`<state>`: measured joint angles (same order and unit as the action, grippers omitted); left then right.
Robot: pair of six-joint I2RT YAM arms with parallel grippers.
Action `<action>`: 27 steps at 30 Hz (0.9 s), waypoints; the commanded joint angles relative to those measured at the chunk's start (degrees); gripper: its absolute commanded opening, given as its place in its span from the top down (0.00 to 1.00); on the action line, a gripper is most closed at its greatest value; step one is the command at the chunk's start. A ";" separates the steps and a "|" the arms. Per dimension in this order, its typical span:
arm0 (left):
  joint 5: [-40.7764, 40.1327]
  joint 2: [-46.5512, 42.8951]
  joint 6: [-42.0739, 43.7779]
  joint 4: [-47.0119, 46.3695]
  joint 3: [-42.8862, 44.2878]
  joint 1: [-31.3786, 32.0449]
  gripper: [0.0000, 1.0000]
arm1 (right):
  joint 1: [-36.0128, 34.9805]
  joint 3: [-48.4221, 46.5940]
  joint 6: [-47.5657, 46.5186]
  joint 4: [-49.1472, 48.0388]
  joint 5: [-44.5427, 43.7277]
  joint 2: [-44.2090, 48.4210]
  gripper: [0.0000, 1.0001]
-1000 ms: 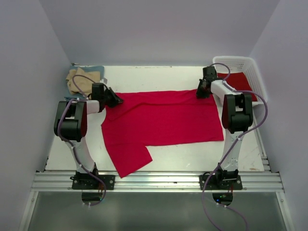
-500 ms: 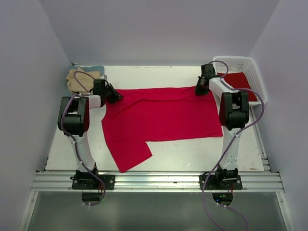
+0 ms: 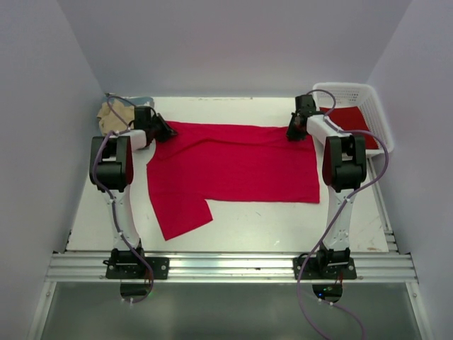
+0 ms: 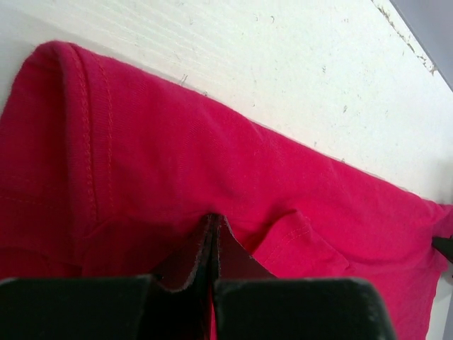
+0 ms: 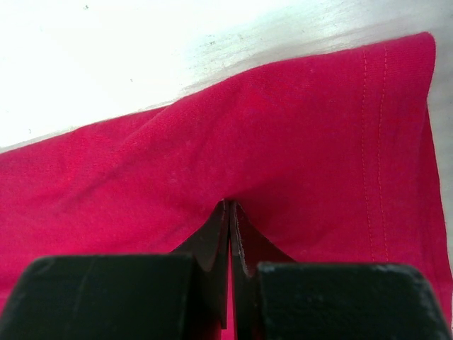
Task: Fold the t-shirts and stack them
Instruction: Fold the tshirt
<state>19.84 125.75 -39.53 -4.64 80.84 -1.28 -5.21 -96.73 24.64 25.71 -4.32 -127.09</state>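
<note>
A bright red t-shirt (image 3: 233, 166) lies spread across the table, one sleeve hanging toward the near left. My left gripper (image 3: 168, 132) is shut on its far left edge; in the left wrist view the gripper (image 4: 212, 227) pinches a fold of the red cloth (image 4: 177, 163). My right gripper (image 3: 291, 134) is shut on the far right edge; in the right wrist view the gripper (image 5: 230, 212) pinches the red cloth (image 5: 297, 142). A tan shirt (image 3: 112, 115) on a blue-grey one (image 3: 144, 100) sits at the far left corner. Another red shirt (image 3: 347, 117) lies in the basket.
A white lattice basket (image 3: 362, 99) stands at the far right corner. White walls close in the table (image 3: 269, 227) on three sides. An aluminium rail (image 3: 233, 265) runs along the near edge by the arm bases.
Both grippers have pulled the red shirt's far edge farther back. The cloth has slid away from the near edge and lies flatter. The left gripper has moved nearest to the tan shirt.
</note>
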 commanded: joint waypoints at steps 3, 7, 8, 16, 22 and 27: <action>4.93 -3.32 1.47 -1.59 -1.73 -0.74 1.00 | 0.03 1.72 0.14 2.41 -1.84 -1.06 1.00; 9.50 -4.81 0.33 -4.75 -3.49 -0.74 1.00 | -0.24 2.50 -0.20 0.40 2.98 -0.19 1.00; 10.04 -5.43 0.16 -7.28 -4.36 -0.66 1.00 | -0.76 3.21 -0.82 -1.09 5.70 0.52 1.00; 8.47 -13.95 2.09 -14.08 -10.27 -0.48 1.00 | -8.14 3.85 -3.03 -17.38 28.92 7.65 1.00; 10.66 -11.15 2.44 -11.26 -6.13 -0.48 1.00 | -13.76 -9.88 -5.38 -5.95 25.17 0.53 1.00; 11.01 -10.36 2.09 -11.44 -6.31 -0.48 1.00 | -14.47 -9.45 -6.28 3.26 2.03 2.10 1.00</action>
<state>29.52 114.52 -38.37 -14.15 73.08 -1.50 -21.17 -106.34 19.88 19.22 13.34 -125.93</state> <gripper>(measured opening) 0.005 0.008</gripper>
